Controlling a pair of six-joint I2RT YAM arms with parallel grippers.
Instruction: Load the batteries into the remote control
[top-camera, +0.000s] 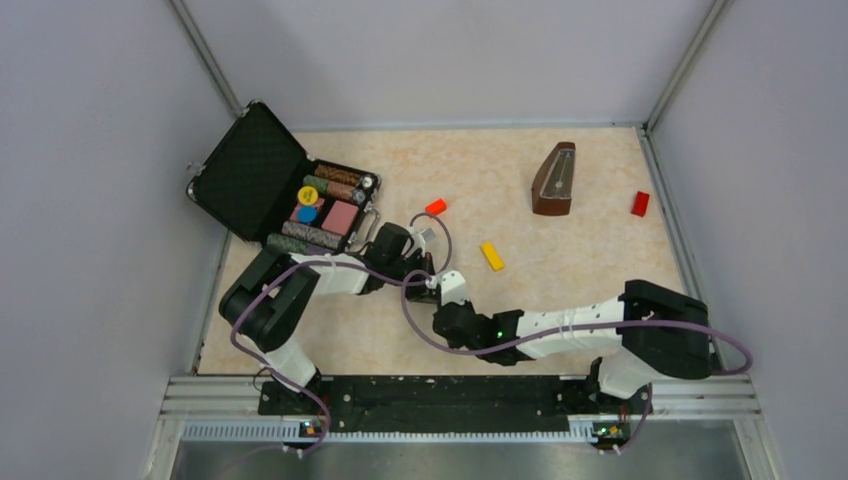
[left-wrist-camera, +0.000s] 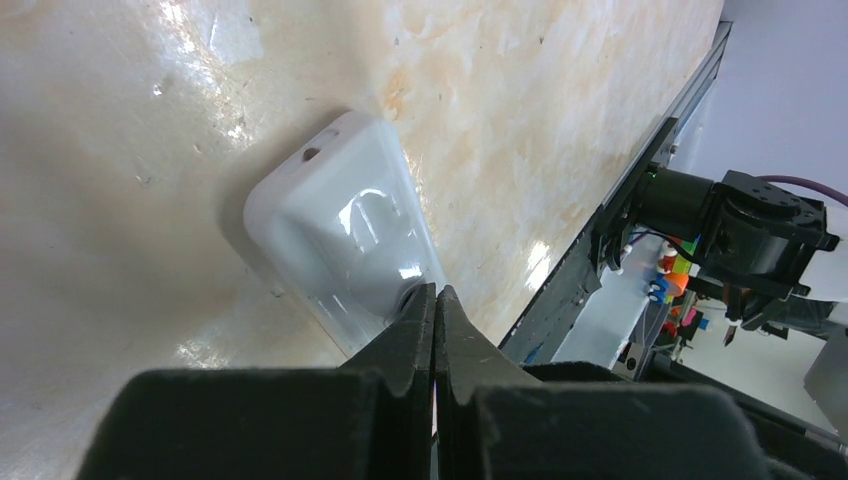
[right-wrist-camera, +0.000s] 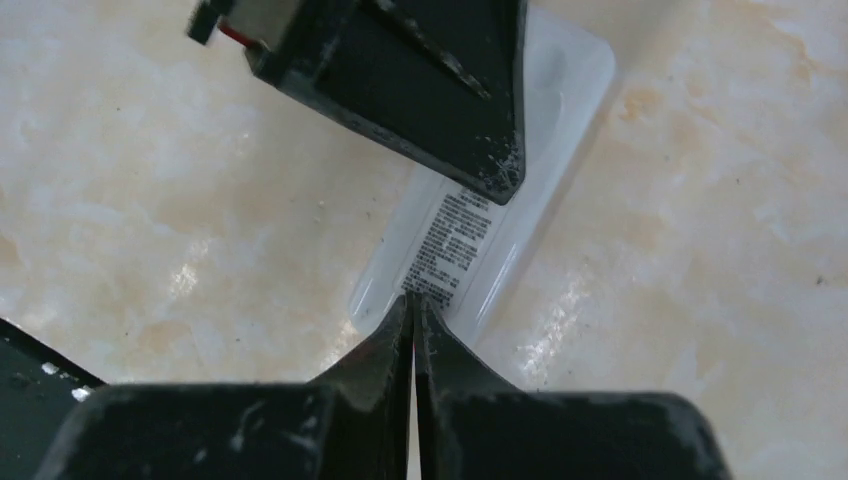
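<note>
Remote control (right-wrist-camera: 470, 240), white, back-up on the table (right-wrist-camera: 150, 150): left gripper (left-wrist-camera: 436, 300) and right gripper (right-wrist-camera: 411, 305), both shut and empty, tips touching its back, probably pinning it or pressing its cover home.

The left arm (top-camera: 335, 272) and right arm (top-camera: 565, 326) stretched inward, tips close together. The left gripper (left-wrist-camera: 435, 298) and right gripper (right-wrist-camera: 411, 303) pointed downward, fingers pressed fully together.
</note>
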